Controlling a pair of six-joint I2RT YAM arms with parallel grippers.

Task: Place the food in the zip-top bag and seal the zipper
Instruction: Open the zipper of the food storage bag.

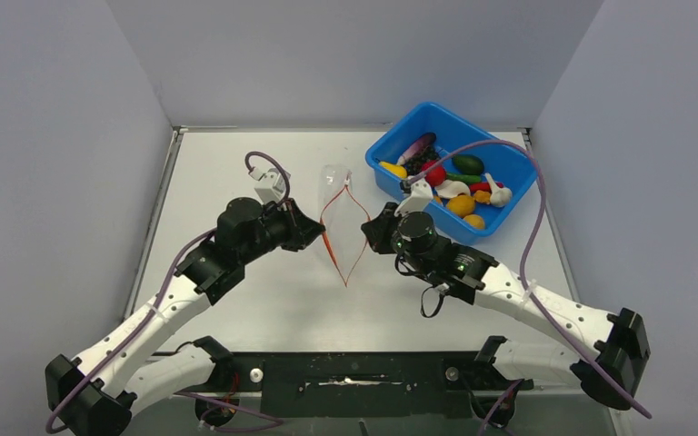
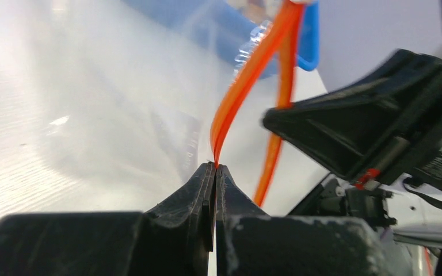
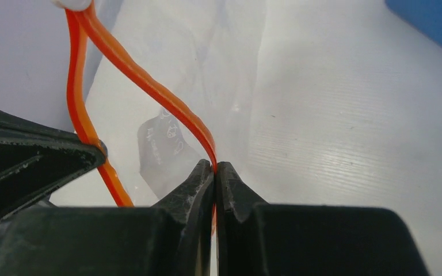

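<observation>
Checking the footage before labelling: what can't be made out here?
- Bag body: clear, nearly lost against the table in the top view; blurred in both wrist views.
- Zipper past the pinch: hidden inside the shut left tool; same for the right tool.
- Food in the tub: several too small to name, partly under a cable; tub blurred, cropped in left wrist view.

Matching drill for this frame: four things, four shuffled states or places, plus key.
1. left black pincer
2. right black pincer
3. small toy fruits and vegetables
4. thin red-orange zipper strip on the clear plastic bag

A. lying in the blue plastic tub
B. shut on the zipper side nearer the tub
C. spread into a diamond
D. shut on the zipper side farther from the tub

Pairs: 1-D, 2-B, 3-A, 4-C
</observation>
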